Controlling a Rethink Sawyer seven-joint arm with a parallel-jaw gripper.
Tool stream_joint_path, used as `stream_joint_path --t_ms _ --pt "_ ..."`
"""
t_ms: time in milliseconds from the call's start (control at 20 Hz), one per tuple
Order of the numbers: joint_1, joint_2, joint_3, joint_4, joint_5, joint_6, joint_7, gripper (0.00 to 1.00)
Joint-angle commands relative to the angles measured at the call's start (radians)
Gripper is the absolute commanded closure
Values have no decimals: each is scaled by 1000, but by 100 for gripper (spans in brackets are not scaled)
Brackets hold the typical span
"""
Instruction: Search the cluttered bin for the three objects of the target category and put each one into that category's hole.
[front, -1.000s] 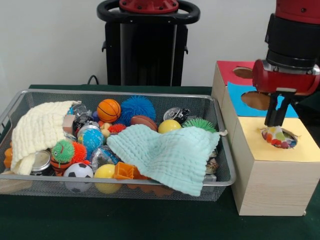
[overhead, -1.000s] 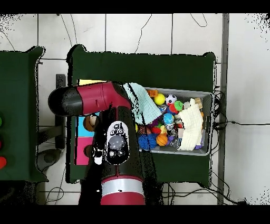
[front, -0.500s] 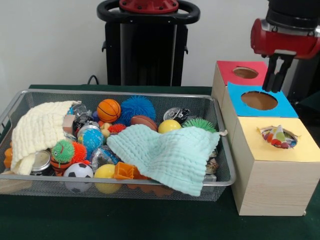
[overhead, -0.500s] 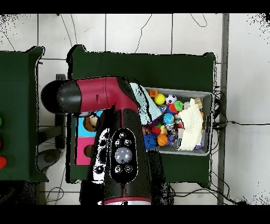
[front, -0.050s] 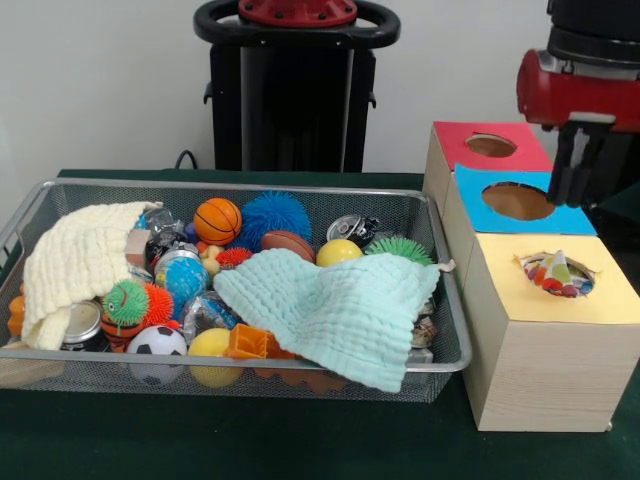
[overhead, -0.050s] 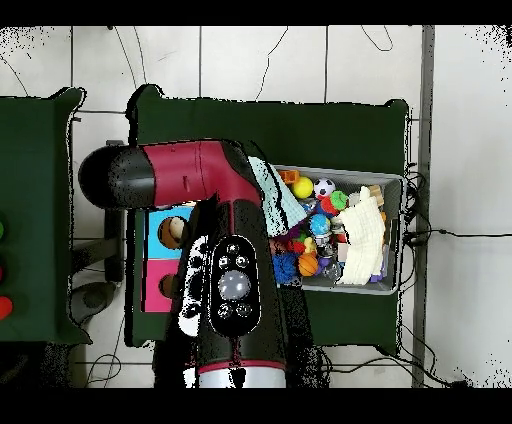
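Front view: gripper (front, -0.050s: 577, 190) hangs over the yellow box, fingers empty, slightly parted. Colourful packet (front, -0.050s: 556, 274) sits in the yellow box's hole (front, -0.050s: 557, 274).

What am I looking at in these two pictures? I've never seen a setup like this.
This is a red and black robot arm working at a green table. One picture is taken from across the table, facing the robot; the other looks straight down, where the arm covers much of the scene. A wire mesh bin holds toy balls, cans, a cream cloth and a mint green cloth. Beside it stand wooden boxes with coloured tops, each with a hole: red, blue and yellow. A colourful wrapped item sits in the yellow box's hole. The arm's pincer hangs above the yellow box and appears to hold nothing.
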Motion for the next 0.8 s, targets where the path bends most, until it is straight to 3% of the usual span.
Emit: stream_joint_path --t_ms 50,550,800 --pt "-37 126 102 -3 16 -155 85 100" --pt "-55 181 109 16 19 -236 89 100" --pt "-51 177 88 3 9 -139 55 100"
